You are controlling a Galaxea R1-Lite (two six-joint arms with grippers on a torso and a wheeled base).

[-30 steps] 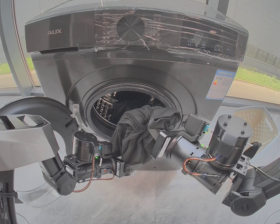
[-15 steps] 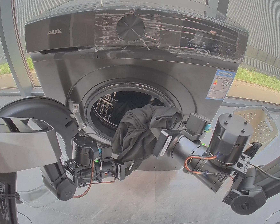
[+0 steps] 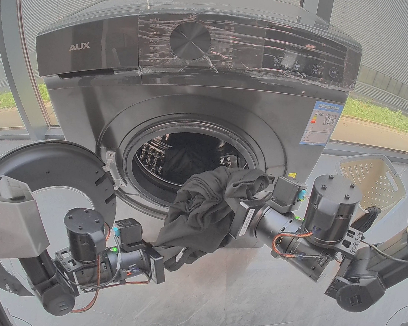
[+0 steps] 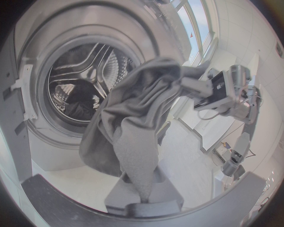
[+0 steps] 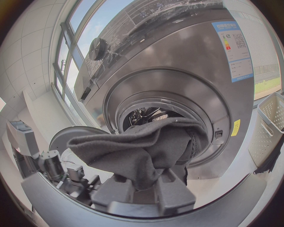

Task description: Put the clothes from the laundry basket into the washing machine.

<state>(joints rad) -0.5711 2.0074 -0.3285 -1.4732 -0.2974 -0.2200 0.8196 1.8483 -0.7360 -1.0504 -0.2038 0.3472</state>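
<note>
Washing machine [image 3: 195, 95]: one, front-loader, grey. Its top is in the head view, just below the upper edge, and the control panel is under wrinkled clear film.
Door [image 3: 49, 167]: one, round, swung fully open on the machine's left. Its lower part is hidden behind the left arm.
Drum [image 3: 153, 159]: one, open to view. The lower right of the opening is covered by the held cloth, and the back of the drum, with its shiny metal ribs, shows in the left wrist view.
Held garment [image 3: 205, 208]: one, dark grey, bunched. It hangs in front of the drum opening's lower right rim, outside the drum and between the two grippers. Its folds hide what kind of garment it is.
Laundry basket [image 3: 376, 177]: one, pale and perforated, on the floor to the machine's right, partly behind the right arm. Its inside cannot be seen. A dark shape [image 5: 270, 159] hangs at its side; cannot tell what it is.
Clothing in drum [image 3: 185, 157]: one dark heap, outline unclear.
Right gripper [image 3: 244, 211]: clamped on the upper right end of the held garment. Fingertips are buried in cloth.
Left gripper [image 3: 178, 255]: below and left of the bundle, fingers closed on a strip of its lower edge. In the left wrist view the strip runs down between the fingers [image 4: 165, 192].
</note>
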